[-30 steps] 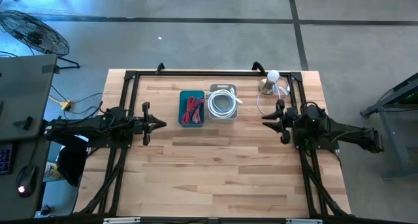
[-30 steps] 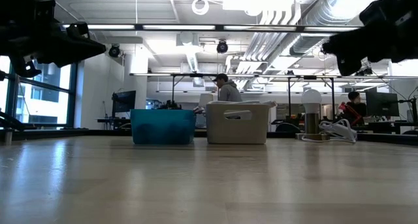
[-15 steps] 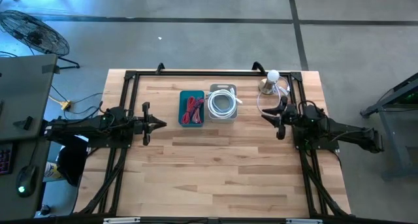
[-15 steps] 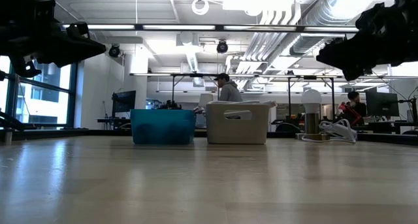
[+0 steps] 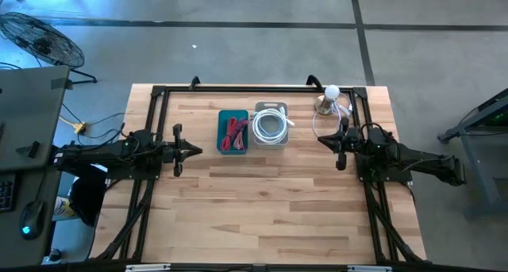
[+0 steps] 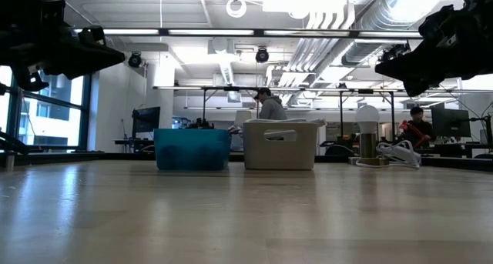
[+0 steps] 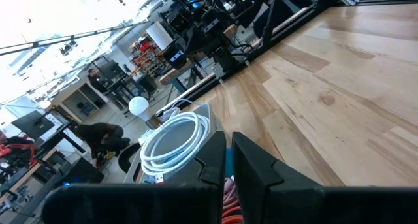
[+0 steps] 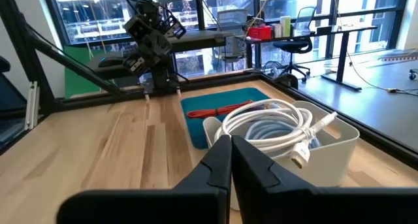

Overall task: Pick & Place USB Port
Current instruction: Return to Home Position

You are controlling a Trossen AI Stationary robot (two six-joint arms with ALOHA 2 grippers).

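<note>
The red cable [image 5: 234, 133] lies as a loose bundle in the blue bin [image 5: 221, 121]. Its long axis runs near to far, along the bin's own length. Just right of it, the white cable [image 5: 259, 126] sits in the white bin [image 5: 271, 106], wound into a flat round coil of several turns. A plug end pokes out over the coil toward the right. The two bins stand side by side, almost touching, on the far half of the wooden table [image 5: 262, 208], about midway between the arms.

The left gripper [image 5: 193, 151] hangs above the table to the left of the blue bin and points right toward it. Its fingers [image 7: 258, 165] are drawn together with only a slit between them, holding nothing. The right gripper [image 5: 321, 141] hovers to the right of the white bin and points left. Its fingers [image 8: 215, 162] are pressed together and empty.

At the far right corner stands a small lamp [image 5: 331, 93] with a round white bulb. A loose white cord [image 5: 316, 125] loops from it toward the right gripper.
</note>
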